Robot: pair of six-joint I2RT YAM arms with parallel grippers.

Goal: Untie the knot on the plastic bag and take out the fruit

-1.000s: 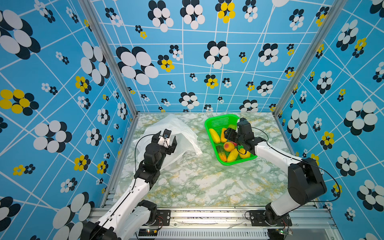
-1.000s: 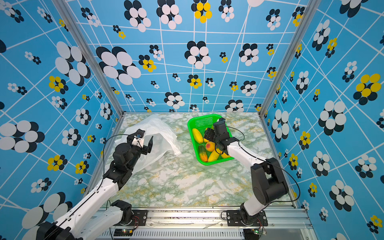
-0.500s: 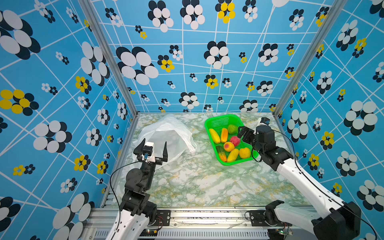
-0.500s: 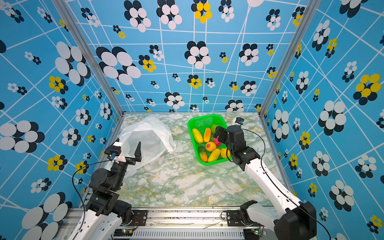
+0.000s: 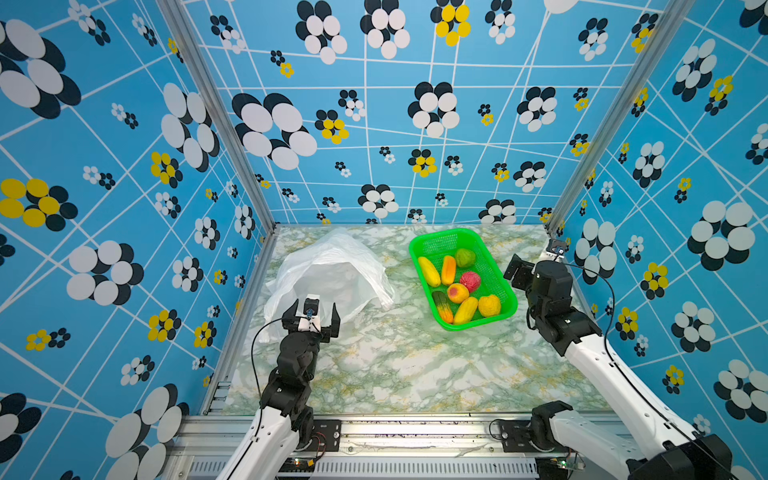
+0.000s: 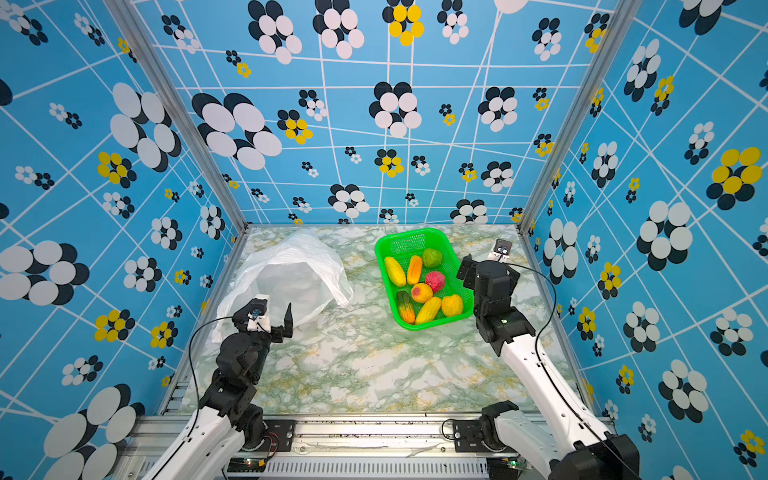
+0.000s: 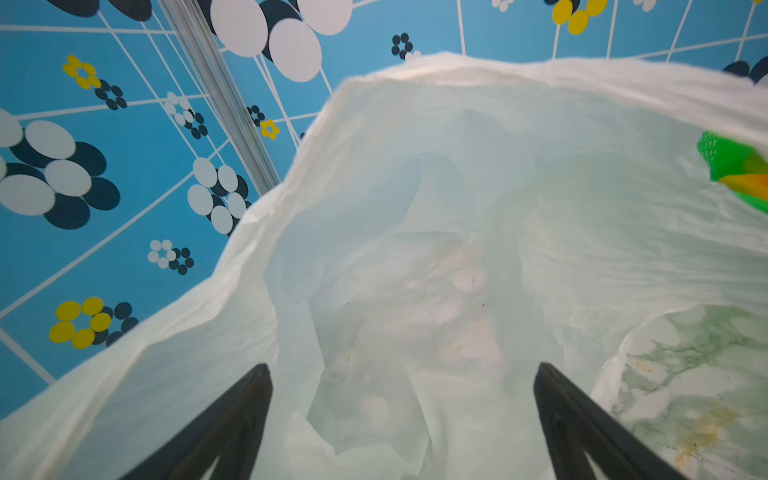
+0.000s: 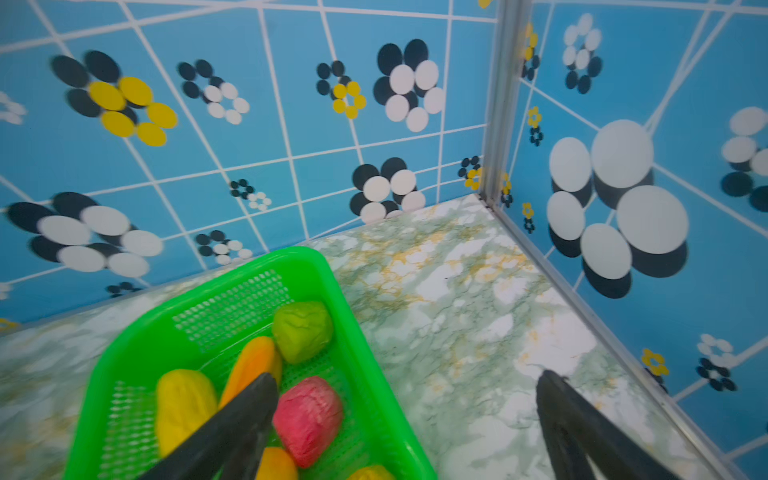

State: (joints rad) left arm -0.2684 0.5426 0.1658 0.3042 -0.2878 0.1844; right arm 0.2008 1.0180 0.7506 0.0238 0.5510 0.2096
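Observation:
The plastic bag [image 5: 332,274] [image 6: 291,274] lies at the back left, thin, white and crinkly. Its mouth gapes toward my left gripper [image 5: 315,306] [image 6: 268,309]. That gripper is open just in front of the bag. In the left wrist view the bag [image 7: 457,208] fills the space beyond the gripper [image 7: 402,368], and I see nothing inside it. No knot shows. The fruit [image 5: 457,291] [image 6: 422,291] [image 8: 307,415], several pieces, lies in the green basket [image 5: 473,326]. My right gripper [image 5: 534,266] [image 8: 407,378] is open and empty, raised just to the right of the basket.
The green basket [image 6: 432,325] [image 8: 365,353] stands at the back right on the marble table [image 5: 395,365]. Blue flowered walls close in the left, back and right sides. A metal rail runs along the table's front edge.
The left gripper has drawn back from the bag toward the front. The right gripper has left the fruit in the basket, moved to its right side and opened wide.

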